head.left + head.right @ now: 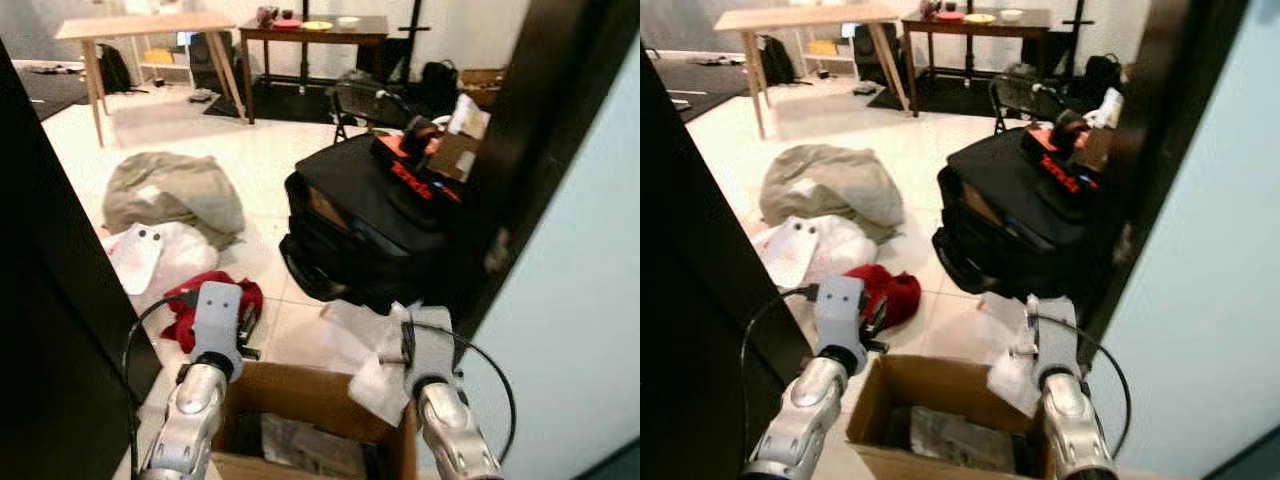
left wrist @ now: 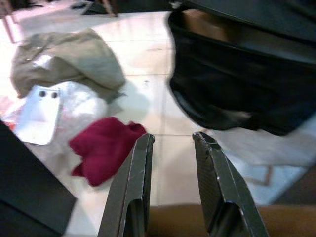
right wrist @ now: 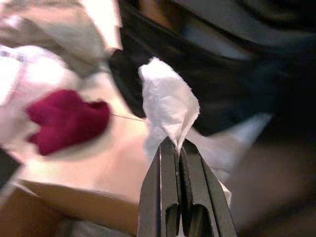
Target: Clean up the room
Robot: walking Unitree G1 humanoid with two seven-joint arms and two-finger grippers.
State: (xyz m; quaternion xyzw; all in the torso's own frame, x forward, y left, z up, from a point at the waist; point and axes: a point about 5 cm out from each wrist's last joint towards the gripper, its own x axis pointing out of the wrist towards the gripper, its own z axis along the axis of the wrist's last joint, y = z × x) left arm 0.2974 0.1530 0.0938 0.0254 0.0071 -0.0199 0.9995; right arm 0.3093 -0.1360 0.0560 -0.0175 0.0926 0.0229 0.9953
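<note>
A white tissue [image 3: 170,106] is pinched in the right gripper [image 3: 178,144] above the cardboard box [image 1: 940,385], where some rubbish is already held; the left gripper [image 2: 172,140] is kept parted, empty. Beyond, a red cloth [image 1: 190,305], white bag [image 1: 165,250] and beige heap [image 1: 175,190] are left uncollected.

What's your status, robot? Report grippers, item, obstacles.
Right gripper shut on white tissue, above cardboard box. Left gripper open, empty. Black suitcase close ahead.
</note>
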